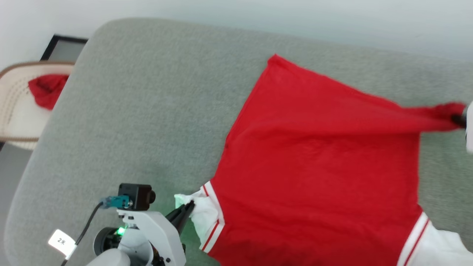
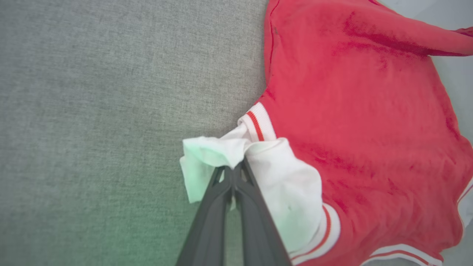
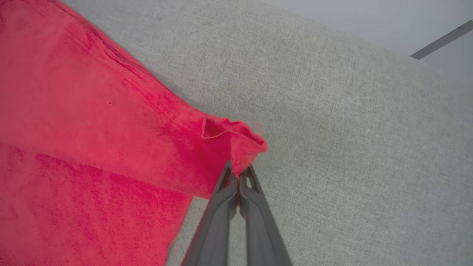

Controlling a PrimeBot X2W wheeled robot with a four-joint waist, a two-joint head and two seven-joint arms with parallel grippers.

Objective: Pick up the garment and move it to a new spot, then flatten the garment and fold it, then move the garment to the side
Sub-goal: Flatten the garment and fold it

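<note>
The left gripper (image 1: 189, 205) is clamping shut on the white sleeve (image 2: 288, 192) of the garment (image 1: 317, 166), while the right gripper (image 3: 239, 173) is pinching a red corner (image 3: 236, 144) at the far side. Holding opposite ends apart, they are seemingly stretching the shirt flat over the grey cushion (image 1: 147, 111), where most of it is lying.

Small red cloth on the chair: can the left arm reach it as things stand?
Probably not. The left hand is shut on the garment by its white sleeve, and the small red cloth lies on a chair off the grey surface.
</note>
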